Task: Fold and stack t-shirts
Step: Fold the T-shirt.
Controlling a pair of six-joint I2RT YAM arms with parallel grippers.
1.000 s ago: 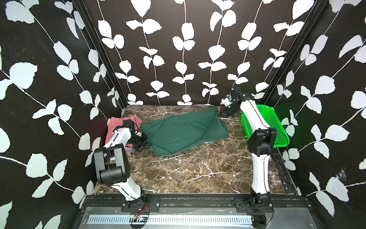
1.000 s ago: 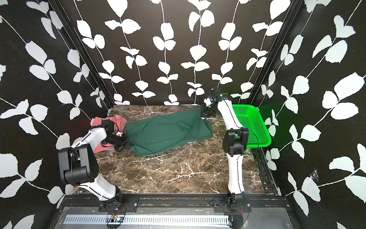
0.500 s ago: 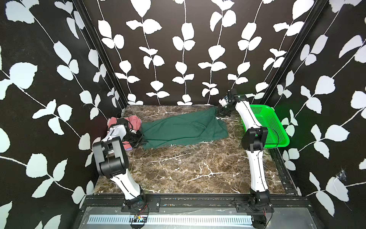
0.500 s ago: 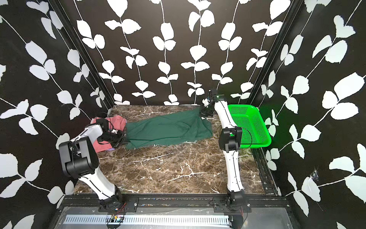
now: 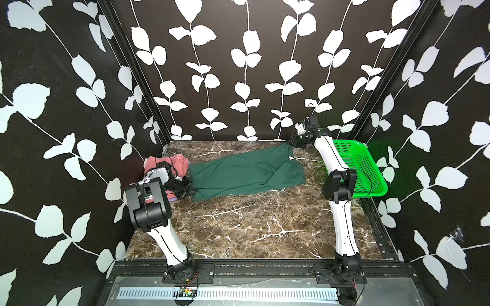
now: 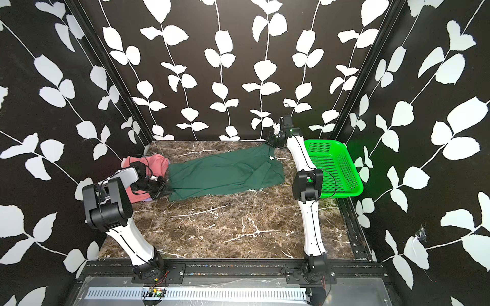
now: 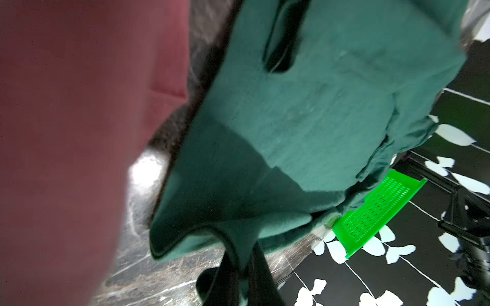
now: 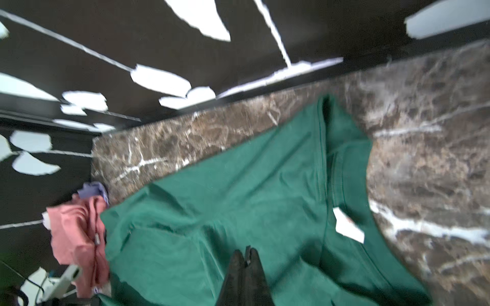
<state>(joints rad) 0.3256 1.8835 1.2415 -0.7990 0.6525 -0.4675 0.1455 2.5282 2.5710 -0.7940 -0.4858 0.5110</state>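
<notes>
1. Both top views hid the jaws; the green t-shirt [image 5: 246, 172] lay stretched on the table [image 5: 238, 225].
2. Left wrist view: the left gripper [image 7: 242, 262] pinched its hem.
3. Right wrist view: the right gripper [image 8: 246, 251] hovered closed over the shirt.

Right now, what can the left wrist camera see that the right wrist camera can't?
Only the left wrist view shows the bright green basket. Only the right wrist view shows a bit of the lavender t-shirt and a white tag by a collar. Both show the dark green t-shirt, the pink t-shirt and the marble table.
</notes>
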